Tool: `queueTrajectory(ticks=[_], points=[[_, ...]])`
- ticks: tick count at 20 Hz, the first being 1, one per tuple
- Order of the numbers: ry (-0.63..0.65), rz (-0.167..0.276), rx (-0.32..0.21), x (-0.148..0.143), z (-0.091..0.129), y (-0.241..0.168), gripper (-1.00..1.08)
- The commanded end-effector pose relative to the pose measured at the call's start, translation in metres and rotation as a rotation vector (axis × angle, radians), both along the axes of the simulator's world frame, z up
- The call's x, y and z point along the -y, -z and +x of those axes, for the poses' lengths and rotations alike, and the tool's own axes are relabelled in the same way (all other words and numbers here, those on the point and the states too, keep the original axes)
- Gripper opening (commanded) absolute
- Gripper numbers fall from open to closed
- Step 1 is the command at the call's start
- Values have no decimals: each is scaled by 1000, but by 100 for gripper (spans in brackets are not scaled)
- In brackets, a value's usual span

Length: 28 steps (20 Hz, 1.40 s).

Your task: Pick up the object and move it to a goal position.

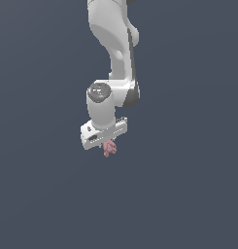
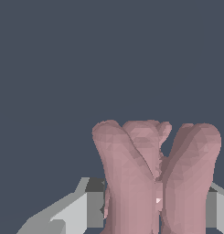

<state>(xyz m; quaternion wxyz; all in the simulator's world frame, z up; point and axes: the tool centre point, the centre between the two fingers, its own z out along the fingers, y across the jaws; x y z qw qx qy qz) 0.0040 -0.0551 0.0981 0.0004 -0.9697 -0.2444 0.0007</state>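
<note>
The object (image 1: 109, 148) is a small dusty-pink lumpy thing with stubby lobes, hanging just below the white hand of the arm in the middle of the exterior view. In the wrist view the object (image 2: 154, 178) fills the space between the grey fingers (image 2: 93, 208), its lobes pointing away from the camera. My gripper (image 1: 109, 146) is shut on it, with a finger pressed against each side. The fingertips are hidden behind the object in the exterior view.
The white arm (image 1: 115, 44) comes down from the upper middle of the exterior view. Around it lies only a flat dark blue-grey surface (image 1: 188, 194).
</note>
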Motion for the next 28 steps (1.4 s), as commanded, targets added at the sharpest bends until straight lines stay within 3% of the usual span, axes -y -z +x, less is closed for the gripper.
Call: queueTrajectory(ticks=[1, 17, 28], points=[[0, 0, 2, 7, 0, -19, -100], [0, 1, 2, 64, -2, -176, -100], [0, 0, 2, 82, 1, -221, -100]])
